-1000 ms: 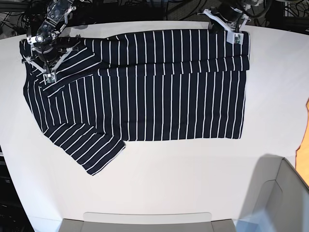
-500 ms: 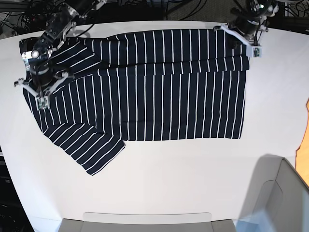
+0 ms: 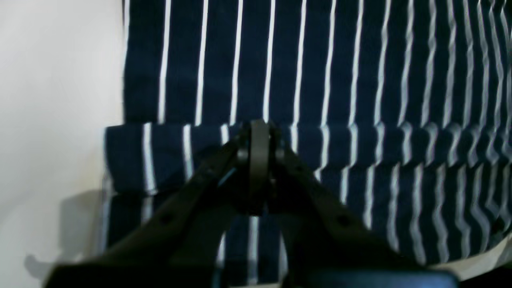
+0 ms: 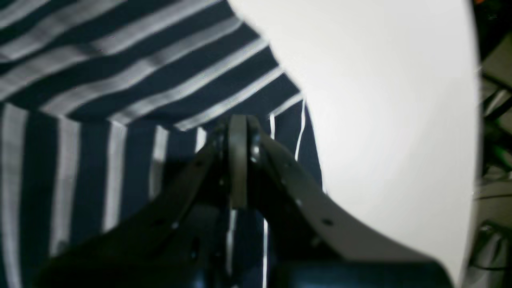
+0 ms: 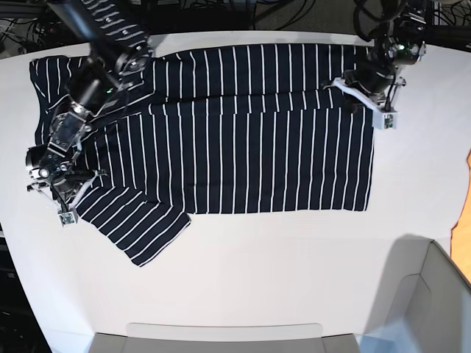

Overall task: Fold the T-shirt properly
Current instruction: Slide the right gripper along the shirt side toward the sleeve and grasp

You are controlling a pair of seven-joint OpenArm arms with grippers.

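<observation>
Repositioning between folds: both end effectors, left [image 5: 368, 110] and right [image 5: 65, 204], clenched empty above T-shirt [image 5: 235, 140]; next, open and grab near edge.

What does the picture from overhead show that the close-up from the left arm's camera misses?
Only the base view shows the whole T-shirt spread on the white table, its sleeve sticking out at the lower left, the right claw near that sleeve, and the grey bin at the table's edge.

Only the left wrist view shows, close up, the left claw shut, with nothing between its tips, above a folded band of cloth.

Both show the striped shirt, the table and the left claw.
</observation>
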